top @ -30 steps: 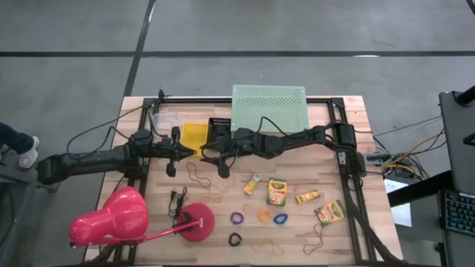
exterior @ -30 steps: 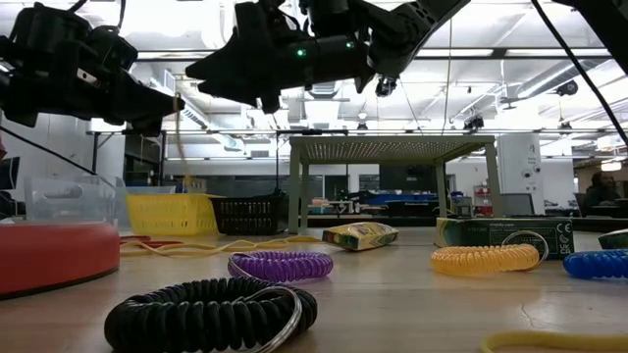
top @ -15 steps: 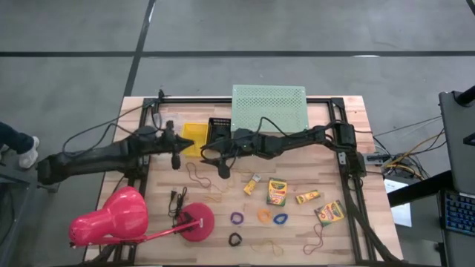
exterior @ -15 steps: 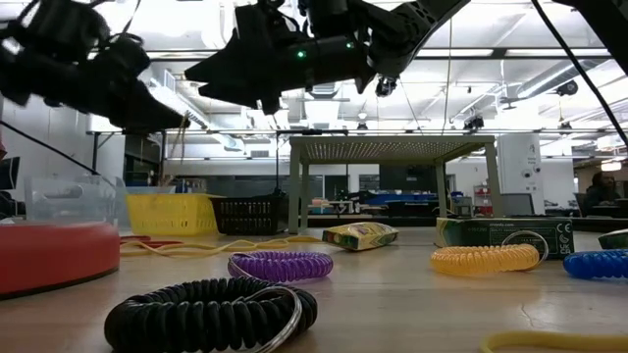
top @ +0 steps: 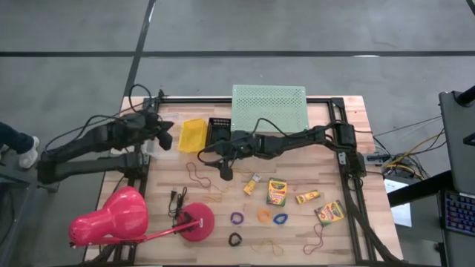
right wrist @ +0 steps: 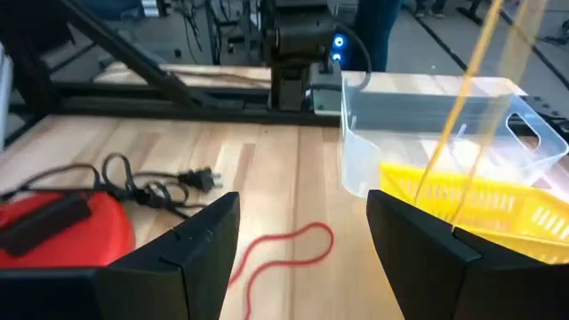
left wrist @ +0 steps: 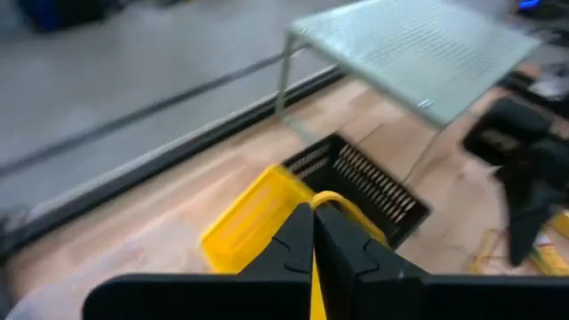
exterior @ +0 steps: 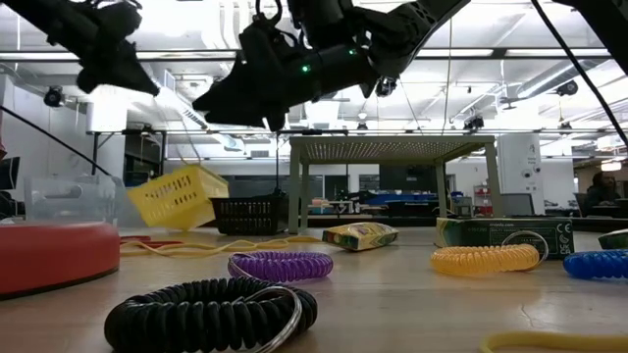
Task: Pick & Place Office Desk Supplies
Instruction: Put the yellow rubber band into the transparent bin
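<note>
We see the left claw [top: 165,132] pinched shut on a thin tan rubber band [left wrist: 331,201], raised over the surface's [top: 341,178] left rear, just beside the tilted yellow basket [top: 192,136]. The right claw [top: 223,170] hangs with its fingers wide and empty above another tan rubber band [top: 197,175] lying near the middle. Crayon boxes [top: 277,191] lie to the right, and purple [top: 237,219], orange [top: 264,215], blue [top: 280,219] and black [top: 234,239] ring loops sit toward the front edge. A black basket [top: 219,128] stands beside the mint-green shelf [top: 269,106].
</note>
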`<control>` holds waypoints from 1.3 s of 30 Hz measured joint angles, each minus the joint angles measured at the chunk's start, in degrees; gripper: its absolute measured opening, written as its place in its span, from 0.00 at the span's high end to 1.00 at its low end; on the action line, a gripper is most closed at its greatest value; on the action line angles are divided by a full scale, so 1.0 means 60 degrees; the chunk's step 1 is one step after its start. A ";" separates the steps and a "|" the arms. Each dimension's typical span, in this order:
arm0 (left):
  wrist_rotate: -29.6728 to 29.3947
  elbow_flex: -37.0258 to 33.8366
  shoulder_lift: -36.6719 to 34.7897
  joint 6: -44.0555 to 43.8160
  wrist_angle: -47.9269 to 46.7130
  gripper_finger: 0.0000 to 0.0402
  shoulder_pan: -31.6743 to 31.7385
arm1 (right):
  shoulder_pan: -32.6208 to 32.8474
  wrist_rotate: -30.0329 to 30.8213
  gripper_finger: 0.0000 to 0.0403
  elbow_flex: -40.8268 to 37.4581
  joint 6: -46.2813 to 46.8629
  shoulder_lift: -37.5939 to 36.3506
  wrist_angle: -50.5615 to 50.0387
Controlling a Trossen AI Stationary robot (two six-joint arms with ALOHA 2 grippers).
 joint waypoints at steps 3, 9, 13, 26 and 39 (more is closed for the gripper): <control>-0.0119 0.0033 0.0312 0.0002 -0.0408 0.99 0.0004 | 0.0056 -0.0085 0.41 0.0004 -0.0080 -0.0027 -0.0028; -0.0113 -0.0183 0.1146 0.0129 -0.0398 0.99 0.0004 | 0.0181 -0.0114 0.41 0.0004 -0.0373 -0.0138 0.0059; -0.0114 -0.0107 0.1675 0.0135 -0.0191 0.99 0.0004 | 0.0203 -0.0239 0.41 0.0004 -0.0731 -0.0164 0.0096; 0.2409 0.0049 0.1940 0.1145 0.1674 0.99 0.0004 | 0.0199 -0.0237 0.41 0.0004 -0.0699 -0.0200 0.0125; 0.4101 -0.0908 0.2118 0.1220 0.1968 0.99 0.0000 | 0.0199 -0.0225 0.41 0.0004 -0.0732 -0.0200 0.0125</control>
